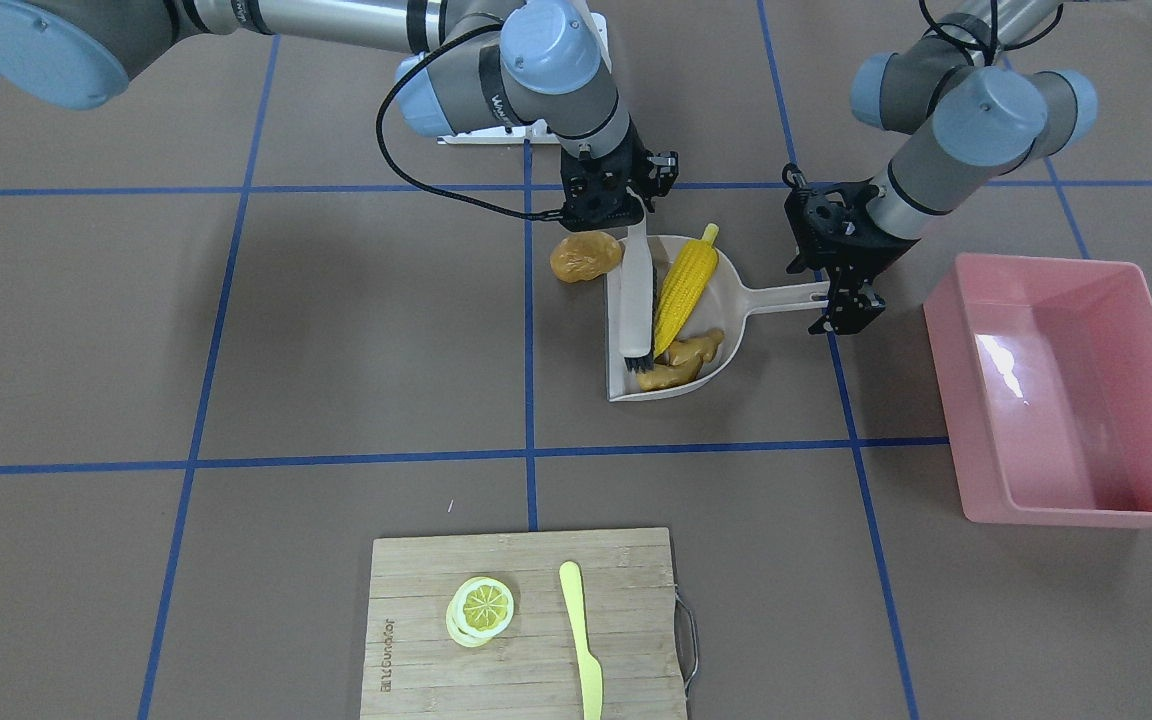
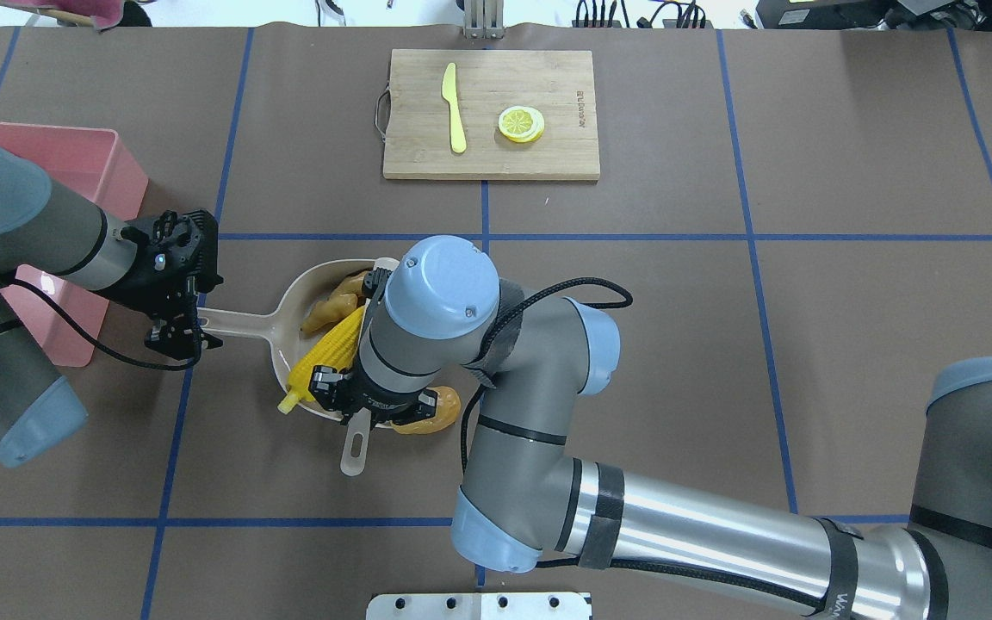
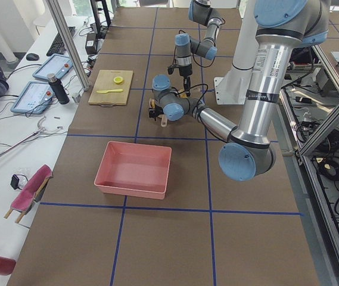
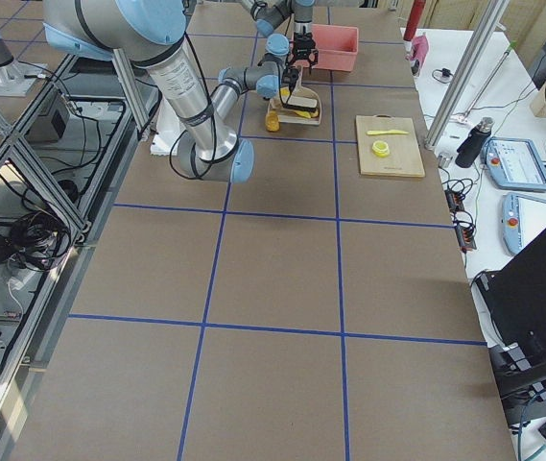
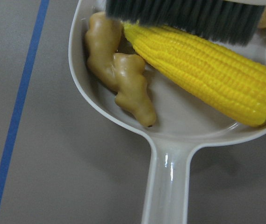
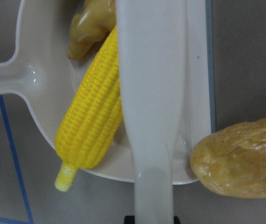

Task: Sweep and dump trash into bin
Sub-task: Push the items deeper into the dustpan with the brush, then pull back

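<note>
Brush [image 6: 151,93] handle fills the right wrist view, running straight out from the right gripper [image 1: 631,212], whose fingers are pinched on its end. Its bristles [image 5: 184,18] rest at the far end, inside the dustpan [image 1: 729,300]. Under and beside the brush lie the corn cob [image 1: 686,285] and the ginger root [image 1: 681,360], both already in the pan. The potato [image 6: 238,158] sits just outside the pan's straight lip, close beside the right gripper and touching or nearly touching the pan's corner.

The step in hand looks to be sweeping that potato in. To do it well, the brush should lift clear of the corn cob, come down on the potato's outer side, and push it across the lip.

The left gripper [image 1: 844,305] appears clamped on the dustpan handle [image 1: 781,296] and should keep the lip flat on the table. The bin [image 1: 948,400] stands beyond that gripper, away from the pan.
</note>
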You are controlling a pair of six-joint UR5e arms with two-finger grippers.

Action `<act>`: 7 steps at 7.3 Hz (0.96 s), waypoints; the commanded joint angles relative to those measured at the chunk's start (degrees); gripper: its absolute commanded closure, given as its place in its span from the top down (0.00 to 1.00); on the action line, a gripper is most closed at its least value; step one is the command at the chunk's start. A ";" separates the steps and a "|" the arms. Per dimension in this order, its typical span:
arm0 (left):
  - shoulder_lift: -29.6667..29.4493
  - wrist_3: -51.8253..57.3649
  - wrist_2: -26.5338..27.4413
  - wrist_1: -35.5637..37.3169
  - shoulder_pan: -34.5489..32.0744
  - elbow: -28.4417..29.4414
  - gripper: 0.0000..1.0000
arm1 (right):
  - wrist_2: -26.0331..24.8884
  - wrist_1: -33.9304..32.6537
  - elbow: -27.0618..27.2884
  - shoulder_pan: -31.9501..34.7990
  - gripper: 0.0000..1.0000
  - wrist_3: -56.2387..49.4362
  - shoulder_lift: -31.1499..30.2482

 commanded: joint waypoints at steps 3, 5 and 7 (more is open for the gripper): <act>0.08 -0.08 -0.02 0.00 0.00 0.38 0.82 | 2.82 -12.93 7.92 1.14 0.00 7.62 -3.91; 0.09 0.19 -0.11 0.00 0.09 0.83 0.81 | 2.82 -19.37 11.10 -2.54 0.00 12.62 -4.62; 0.09 0.10 -1.41 0.00 0.09 0.65 0.79 | 2.30 -22.71 13.20 -7.19 0.00 17.20 -4.98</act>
